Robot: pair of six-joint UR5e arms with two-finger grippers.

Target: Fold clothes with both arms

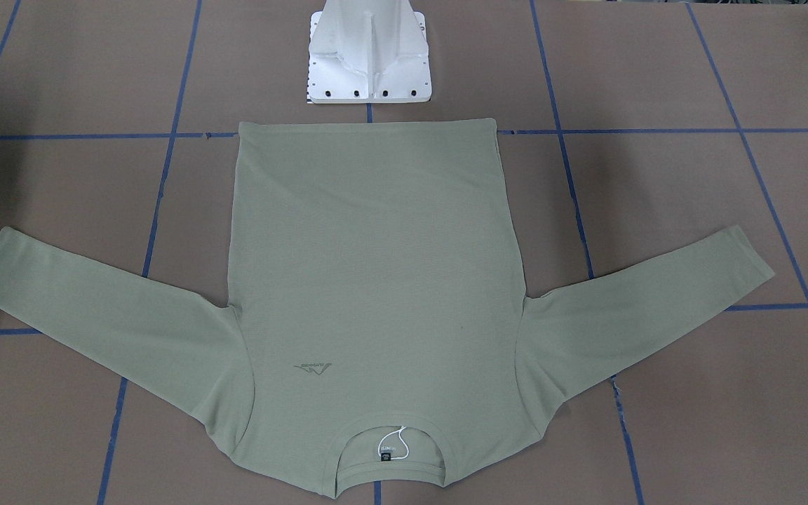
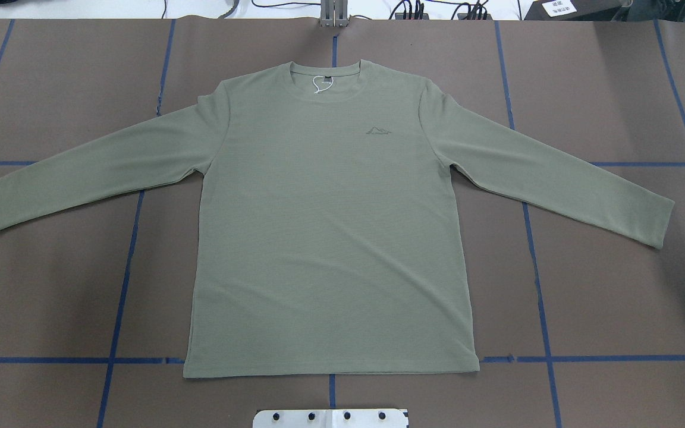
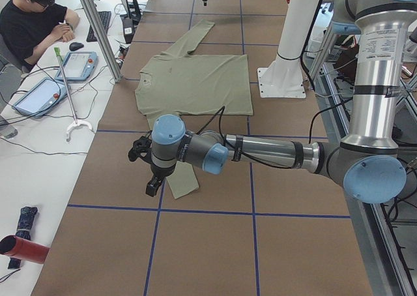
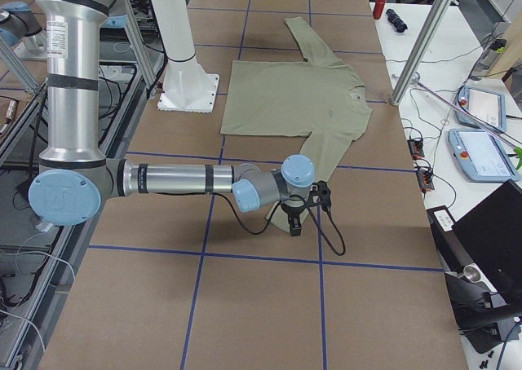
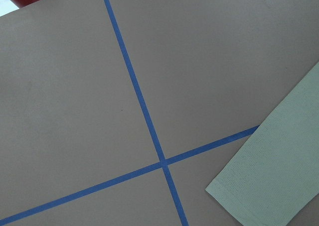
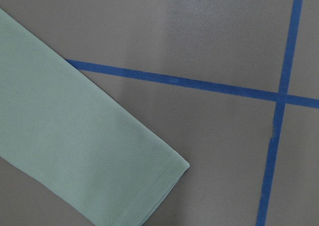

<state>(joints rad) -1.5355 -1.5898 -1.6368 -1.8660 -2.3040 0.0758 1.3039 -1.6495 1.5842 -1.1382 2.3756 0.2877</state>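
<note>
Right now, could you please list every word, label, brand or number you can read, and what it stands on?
No text is readable.
Chest logo on the shirt: lettering too small.
Black neck label: blurred.
White sticker on the left arm: too small.
White sign beyond the table: blurred.

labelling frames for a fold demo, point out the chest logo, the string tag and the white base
chest logo [image 2: 380, 130], overhead view, middle of the mark
string tag [image 2: 320, 87], overhead view, white loop at the neckline
white base [image 1: 369, 83], front-facing view, its flat bottom plate
</note>
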